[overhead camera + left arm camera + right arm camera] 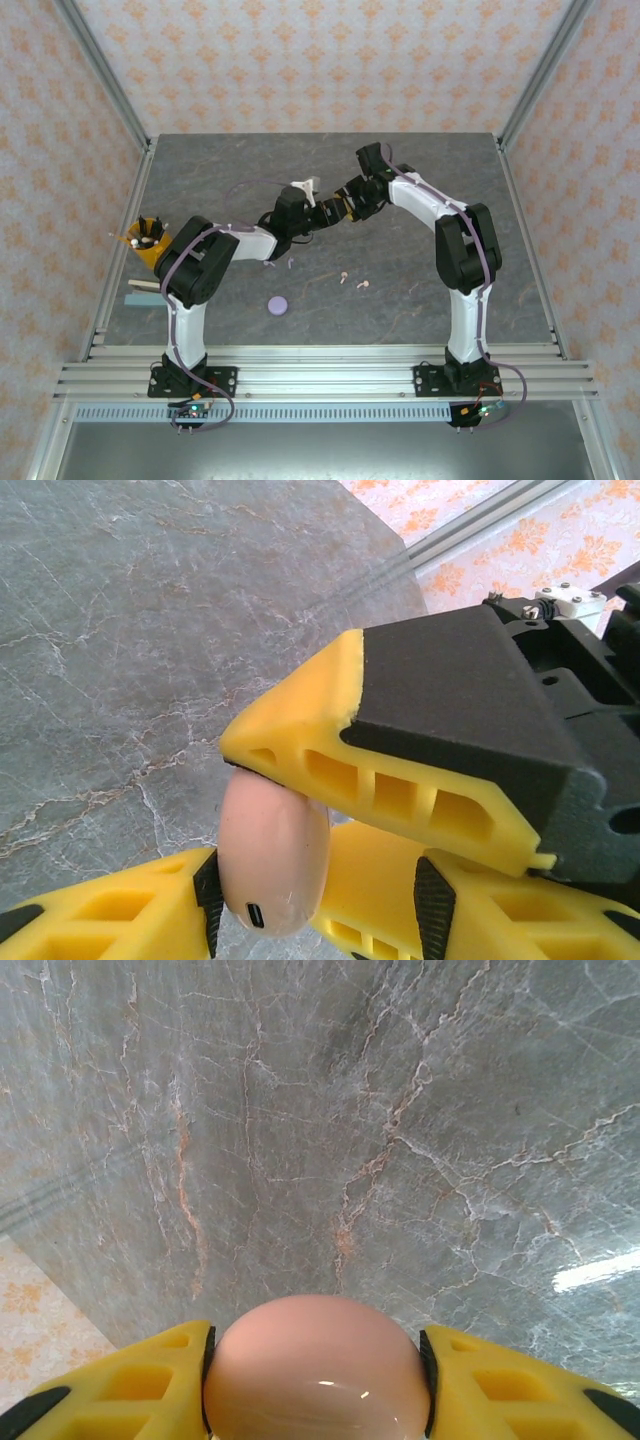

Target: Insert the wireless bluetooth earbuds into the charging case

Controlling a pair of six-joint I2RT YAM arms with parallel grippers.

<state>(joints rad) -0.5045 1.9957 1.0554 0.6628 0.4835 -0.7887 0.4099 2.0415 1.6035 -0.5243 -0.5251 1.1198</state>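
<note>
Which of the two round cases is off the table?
The pale pink case, clamped in the right end effector; the lilac case lies on the table.

Both arms [463,325] are white with black joints, ending in yellow ribbed fingers [300,750] with black pads [432,900].
</note>
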